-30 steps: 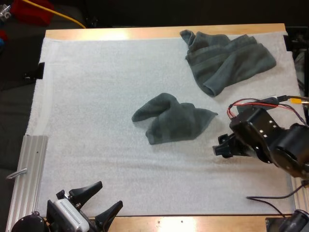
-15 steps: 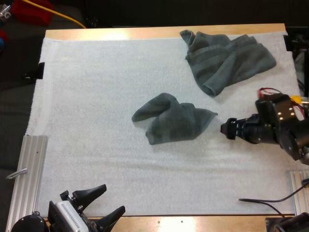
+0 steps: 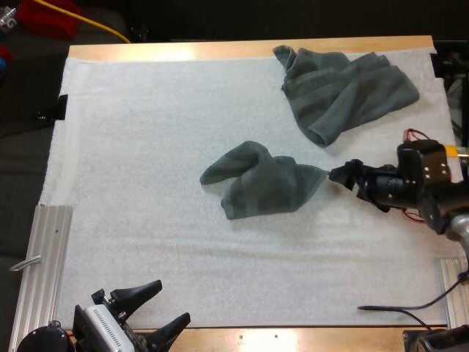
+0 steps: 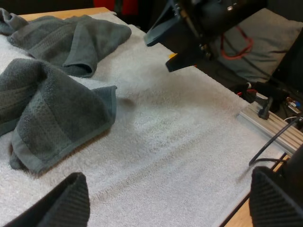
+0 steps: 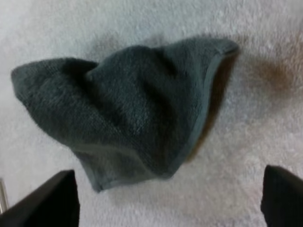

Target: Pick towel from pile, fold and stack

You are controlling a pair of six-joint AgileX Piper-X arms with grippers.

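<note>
Towel (image 3: pixel 260 181) crumpled at centre, right gripper (image 3: pixel 338 176) open beside its right tip; left gripper (image 3: pixel 172 302) open, lower left.

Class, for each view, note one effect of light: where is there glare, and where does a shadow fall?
High view: glare on the table's far wooden edge. Left wrist view: a soft shadow on the mat just beyond the middle towel's corner. Right wrist view: a dark shadow on the mat along that towel's hemmed edge.
</note>
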